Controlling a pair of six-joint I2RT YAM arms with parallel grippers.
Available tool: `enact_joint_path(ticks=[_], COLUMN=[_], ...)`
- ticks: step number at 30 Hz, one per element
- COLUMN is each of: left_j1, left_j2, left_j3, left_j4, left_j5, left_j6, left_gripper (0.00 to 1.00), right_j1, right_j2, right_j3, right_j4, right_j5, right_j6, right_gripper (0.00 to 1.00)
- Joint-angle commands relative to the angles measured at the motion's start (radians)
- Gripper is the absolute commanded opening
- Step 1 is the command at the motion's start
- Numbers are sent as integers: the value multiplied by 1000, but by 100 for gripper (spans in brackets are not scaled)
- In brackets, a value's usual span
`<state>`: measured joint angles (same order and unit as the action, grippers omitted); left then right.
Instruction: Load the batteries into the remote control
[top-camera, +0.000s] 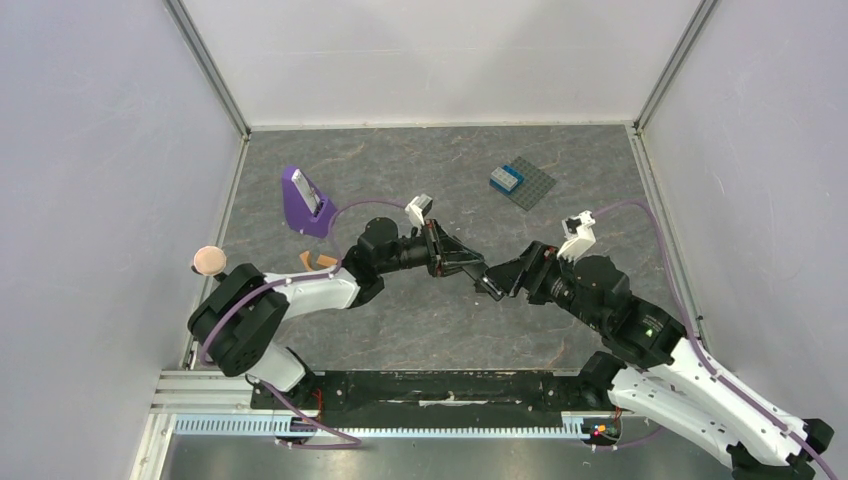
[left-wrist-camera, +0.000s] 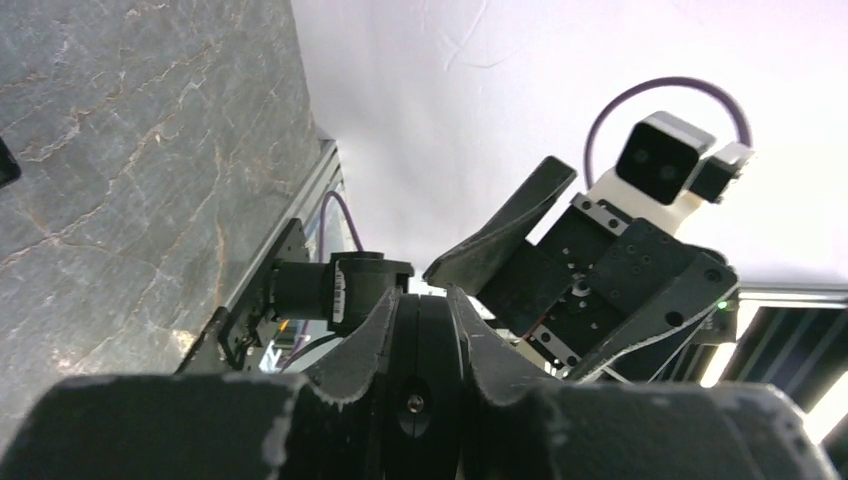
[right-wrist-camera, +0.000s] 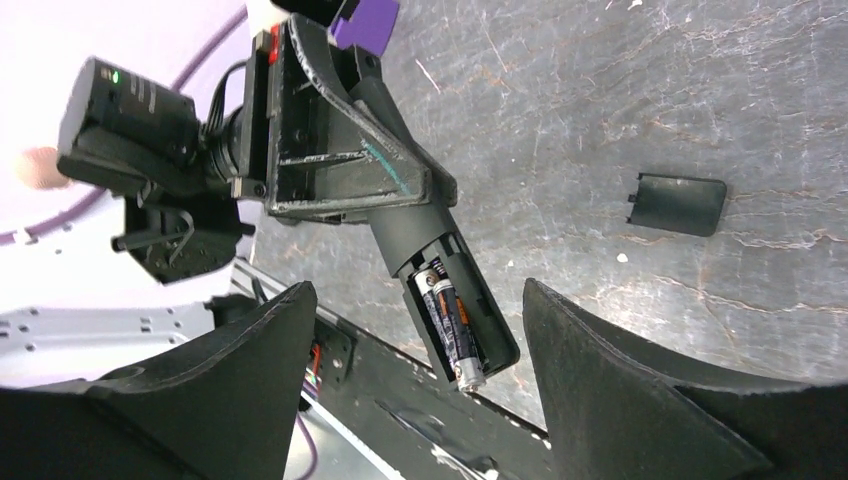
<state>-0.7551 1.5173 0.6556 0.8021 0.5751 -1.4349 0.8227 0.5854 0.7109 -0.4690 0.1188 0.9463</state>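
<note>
robot lab cell: white panel walls (top-camera: 440, 60) around a grey tabletop (top-camera: 440, 165).

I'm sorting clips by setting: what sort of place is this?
Probably a lab robot cell: plain white walls box in a stone-patterned tabletop, the left arm and right arm sit on a metal rail, and a studded baseplate lies as a prop.
</note>
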Motion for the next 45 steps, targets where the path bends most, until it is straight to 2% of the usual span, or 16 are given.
enact_joint_path(ticks=[1,5,13,19,23,40,45], left_j1=[-4,-3,-3,-3,-2,0,0], left_j2=[-53,-86,-177,-244,-281,-323,-333], left_j3=[37,36,14,5,8,4,-5], left_j4=[55,55,49,0,-39,-94,-70], left_j5=[-60,-94,-168,-190,-203,-228,-242], left_j6=[-116,-157,-197,-194,-182,-170,-208], left_gripper=[2,2,2,2,2,2,2], right_j1=[1,1,1,1,1,2,1], right_j2=[-44,-98,-137,-182,-183,-219,-264], right_j3=[-27,-57,-102,-173,-181,-196,-271], right_j4=[110,140,181,366,418,492,544], right_j5=[104,148,120,72,50,37,37], right_j6=[117,156,202,249,255,273,313], right_gripper=[78,79,80,79,80,82,76])
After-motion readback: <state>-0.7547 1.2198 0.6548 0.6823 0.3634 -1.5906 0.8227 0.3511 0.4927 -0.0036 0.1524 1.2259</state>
